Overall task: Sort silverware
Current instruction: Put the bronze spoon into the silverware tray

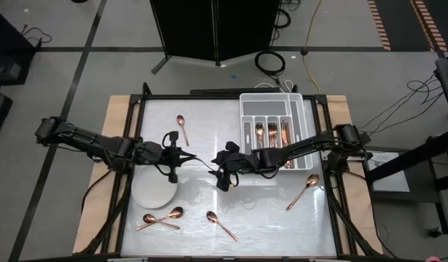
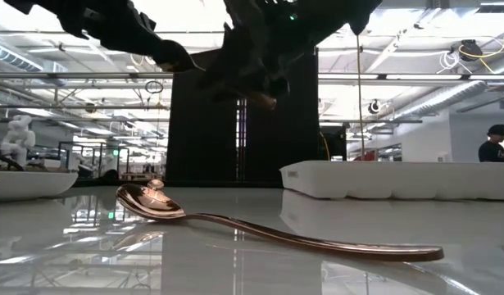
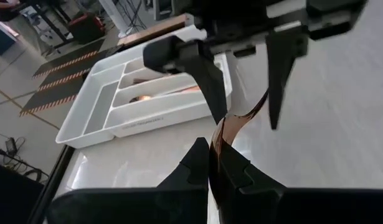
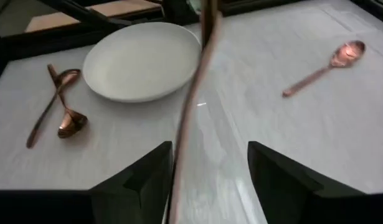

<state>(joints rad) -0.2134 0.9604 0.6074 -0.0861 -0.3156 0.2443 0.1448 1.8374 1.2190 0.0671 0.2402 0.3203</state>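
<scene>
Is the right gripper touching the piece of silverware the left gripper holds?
Apart. In the left wrist view the right gripper straddles the copper silverware piece with a gap at each finger; the left gripper is shut on it.

Two dark, matte black jointed arms, slim and segmented, with thin black cables looping off the wrists near frame centre in the high view. Left tool (image 3: 223,163): blunt black wedge-shaped fingers, chunky at the base. Right tool (image 4: 210,171): broad black angular fingers (image 4: 284,177), smooth-faced, tapering to narrower tips.
</scene>
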